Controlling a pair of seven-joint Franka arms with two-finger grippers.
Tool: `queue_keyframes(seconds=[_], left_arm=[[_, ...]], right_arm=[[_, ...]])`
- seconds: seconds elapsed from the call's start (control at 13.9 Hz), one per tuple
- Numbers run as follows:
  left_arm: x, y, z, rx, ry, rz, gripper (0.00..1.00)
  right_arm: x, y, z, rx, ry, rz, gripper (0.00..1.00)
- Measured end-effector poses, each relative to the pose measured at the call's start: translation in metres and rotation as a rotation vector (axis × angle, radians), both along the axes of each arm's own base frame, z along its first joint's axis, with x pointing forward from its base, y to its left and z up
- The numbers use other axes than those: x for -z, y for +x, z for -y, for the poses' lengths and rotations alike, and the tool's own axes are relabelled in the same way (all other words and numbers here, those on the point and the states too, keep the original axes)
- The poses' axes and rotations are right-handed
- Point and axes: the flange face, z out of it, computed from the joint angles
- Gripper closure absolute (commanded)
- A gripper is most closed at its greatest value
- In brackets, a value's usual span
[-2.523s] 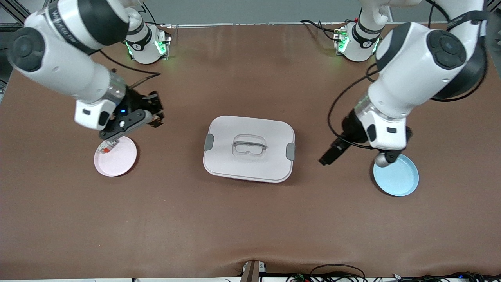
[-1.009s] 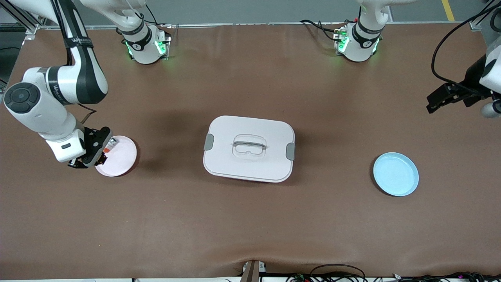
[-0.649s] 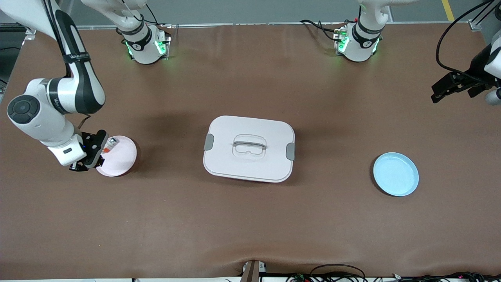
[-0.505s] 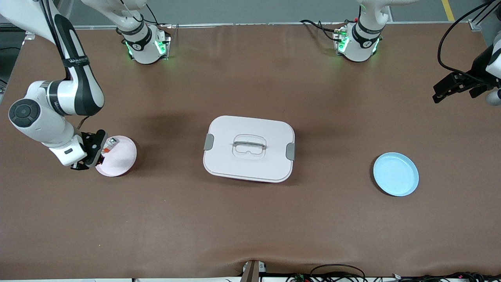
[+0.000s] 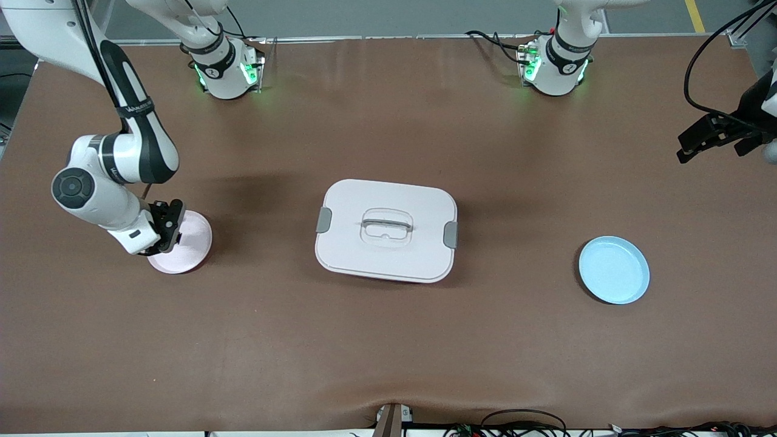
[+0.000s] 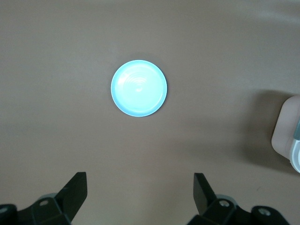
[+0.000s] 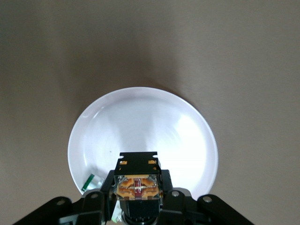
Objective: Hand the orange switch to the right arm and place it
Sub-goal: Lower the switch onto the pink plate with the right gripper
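Observation:
My right gripper [image 5: 165, 228] hangs low over the edge of the pink plate [image 5: 193, 240] at the right arm's end of the table. In the right wrist view the gripper [image 7: 138, 188] is shut on the orange switch [image 7: 138, 180], a small black block with a bright orange middle, held over the plate [image 7: 140, 122]. The switch is hidden by the hand in the front view. My left gripper [image 5: 698, 142] is open and empty, up over the left arm's end of the table. Its fingers [image 6: 75, 192] stand wide apart in the left wrist view.
A white lidded box [image 5: 386, 229] sits mid-table; its corner shows in the left wrist view [image 6: 287, 136]. A light blue plate [image 5: 614, 270] lies empty toward the left arm's end [image 6: 138, 88]. A small green-and-white piece [image 7: 88, 182] lies on the pink plate beside my right gripper.
My right gripper has moved in over the pink plate's edge and now holds the orange switch. My left arm has moved much farther toward its end of the table.

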Motion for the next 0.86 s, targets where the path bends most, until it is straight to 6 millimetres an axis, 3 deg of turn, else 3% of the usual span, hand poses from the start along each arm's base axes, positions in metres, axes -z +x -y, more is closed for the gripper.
queue_keyframes(seconds=[0.86], left_arm=[[0.001,0.001,0.002,0.068,0.003,0.004,0.0]], right_arm=[[0.05,-0.006,-0.004,-0.012,0.018,-0.002,1.0]])
